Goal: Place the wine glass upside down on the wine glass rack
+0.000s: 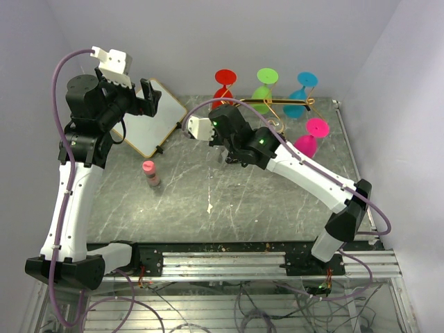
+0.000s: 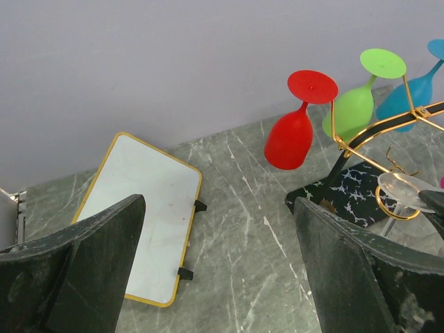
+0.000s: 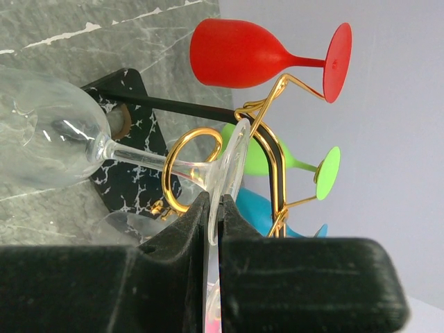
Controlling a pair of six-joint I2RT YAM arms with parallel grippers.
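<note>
R gripper (image 3: pixel 214 208) pinches the clear wine glass (image 3: pixel 48 135) by its foot, fingers pressed tight on the disc. The stem crosses a gold curl of the rack (image 3: pixel 182 142), below a hung red glass (image 3: pixel 236 52). L gripper (image 2: pixel 218 205) is spread wide above the white board (image 2: pixel 139 201).

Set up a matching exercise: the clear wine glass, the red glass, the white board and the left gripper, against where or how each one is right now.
Things:
1. clear wine glass
2. red glass
3. white board
4. left gripper

Places or states:
A. open, holding nothing
B. on the table, back left
C. foot pinched in the right gripper
D. hanging upside down on the rack

Pairs: 1-C, 2-D, 3-B, 4-A.
</note>
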